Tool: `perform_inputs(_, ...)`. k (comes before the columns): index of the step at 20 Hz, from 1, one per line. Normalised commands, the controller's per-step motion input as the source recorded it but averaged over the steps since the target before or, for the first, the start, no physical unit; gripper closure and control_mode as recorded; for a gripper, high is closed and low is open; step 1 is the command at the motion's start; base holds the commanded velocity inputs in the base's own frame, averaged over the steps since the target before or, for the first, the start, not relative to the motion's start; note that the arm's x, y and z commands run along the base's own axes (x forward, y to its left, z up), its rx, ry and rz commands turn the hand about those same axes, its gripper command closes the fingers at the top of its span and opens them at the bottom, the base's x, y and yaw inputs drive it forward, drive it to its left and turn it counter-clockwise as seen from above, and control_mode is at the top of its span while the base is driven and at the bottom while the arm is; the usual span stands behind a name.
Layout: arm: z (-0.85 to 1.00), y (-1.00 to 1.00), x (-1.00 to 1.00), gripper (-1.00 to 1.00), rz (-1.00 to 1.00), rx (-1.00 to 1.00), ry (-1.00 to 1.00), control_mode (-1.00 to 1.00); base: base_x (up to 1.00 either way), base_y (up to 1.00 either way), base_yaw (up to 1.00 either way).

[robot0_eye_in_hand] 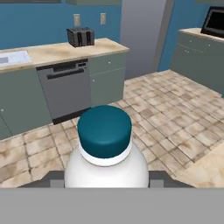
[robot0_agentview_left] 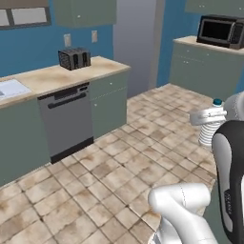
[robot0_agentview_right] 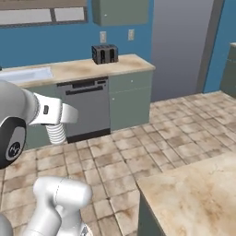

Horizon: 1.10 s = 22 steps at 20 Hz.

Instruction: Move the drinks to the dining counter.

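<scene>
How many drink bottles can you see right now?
1: the water bottle in the robot's hand, carried above the tiled floor. Others may be out of view.

Water bottle [robot0_eye_in_hand: 105,151]: clear/whitish ribbed plastic body, round teal cap on top with a white collar ring under it. Upright, cap on. Held up in the air above the tiled floor, not resting on any surface. In the left base view the water bottle [robot0_agentview_left: 211,127] shows ribbed sides below the clamp and the teal cap just poking above it; in the right base view only its ribbed lower body [robot0_agentview_right: 56,132] shows.

Dining counter [robot0_agentview_right: 198,193]: beige marble top with brown mottling, grey-green side below. Its corner sits lower and to the right of the bottle, apart from it. Visible part bare.
</scene>
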Motion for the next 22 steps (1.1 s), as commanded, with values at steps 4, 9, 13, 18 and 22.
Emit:
perform_inputs(4,0.0,0.0,0.0,1.0,0.0,0.0,0.0,1.0,-0.19,0.81,-0.12)
perform_inputs(9,0.0,0.0,0.0,1.0,0.0,0.0,0.0,1.0,-0.03,0.35,-0.27)
perform_inputs(13,0.0,0.0,0.0,1.0,0.0,0.0,0.0,1.0,0.0,0.01,-0.49)
perform_inputs(18,0.0,0.0,0.0,1.0,0.0,0.0,0.0,1.0,0.0,0.0,-0.55)
perform_inputs(22,0.0,0.0,0.0,1.0,0.0,0.0,0.0,1.0,0.0,0.03,-0.52)
